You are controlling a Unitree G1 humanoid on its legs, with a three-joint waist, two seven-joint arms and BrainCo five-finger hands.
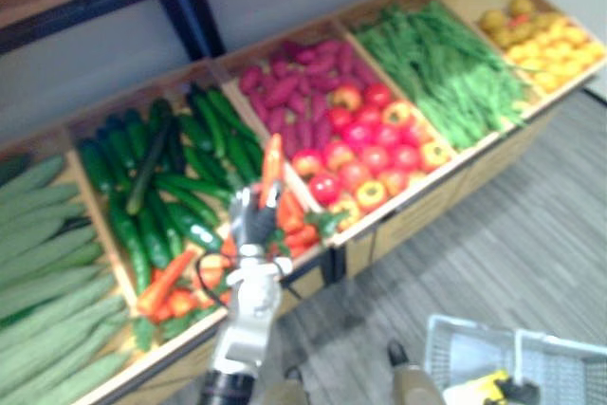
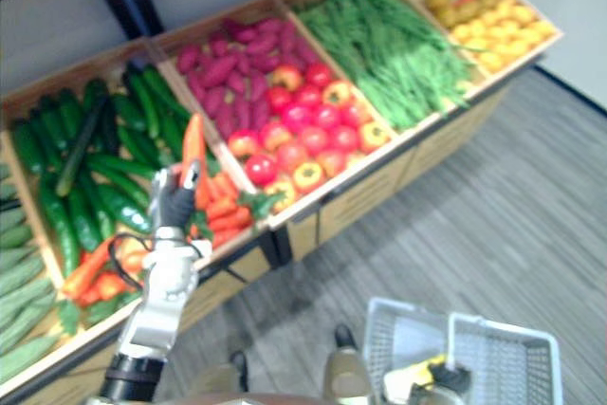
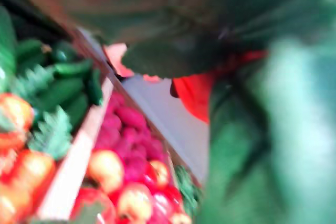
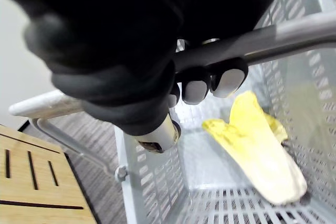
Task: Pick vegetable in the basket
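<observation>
My left hand [image 1: 252, 222] is raised over the carrot bin [image 1: 180, 296] and shut on an orange carrot [image 1: 272, 162], which stands upright out of its fingers. The same carrot [image 2: 193, 142] shows above the hand [image 2: 174, 202] in the right eye view, and as an orange patch [image 3: 195, 94] in the left wrist view. A grey plastic basket [image 1: 555, 359] hangs at the lower right over the floor. My right hand [image 4: 197, 85] is curled round its metal handle [image 4: 278, 38]. A yellow vegetable [image 4: 260, 153] lies on the basket's bottom.
The wooden stand holds bins of pale green gourds [image 1: 43, 282], dark cucumbers [image 1: 156, 177], purple sweet potatoes [image 1: 294, 87], red and yellow tomatoes [image 1: 375, 154], green beans [image 1: 441, 59] and yellow fruit [image 1: 541, 40]. Grey plank floor [image 1: 493, 253] lies in front.
</observation>
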